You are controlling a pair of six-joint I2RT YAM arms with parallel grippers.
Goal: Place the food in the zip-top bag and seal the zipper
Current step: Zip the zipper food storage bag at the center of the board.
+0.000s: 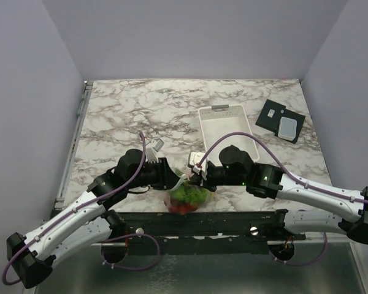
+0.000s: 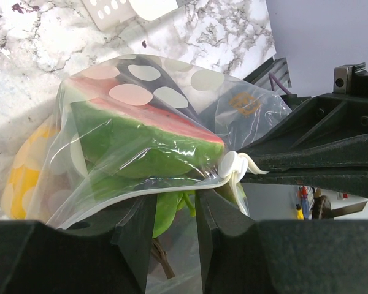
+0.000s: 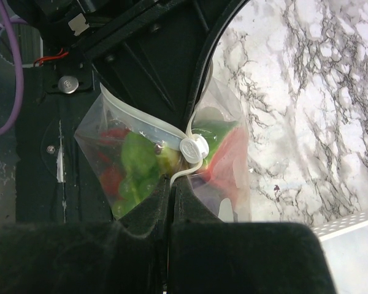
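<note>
The clear zip-top bag (image 1: 187,197) hangs at the table's near edge between my two grippers, with the food inside. In the left wrist view the bag (image 2: 233,113) shows a watermelon slice (image 2: 135,138), a yellow piece (image 2: 21,184) and green pieces. My left gripper (image 2: 175,199) has its jaws a little apart just under the zipper strip (image 2: 129,197). A white slider (image 2: 232,165) sits on the strip. My right gripper (image 3: 172,180) is shut on the zipper strip (image 3: 141,119) just below the slider (image 3: 194,149). Red (image 3: 110,177) and green (image 3: 138,159) pieces show through the bag.
A white rectangular basket (image 1: 227,125) stands on the marble table behind the grippers. A dark card with a pale piece on it (image 1: 281,121) lies at the back right. The table's front edge (image 1: 245,212) runs just below the bag.
</note>
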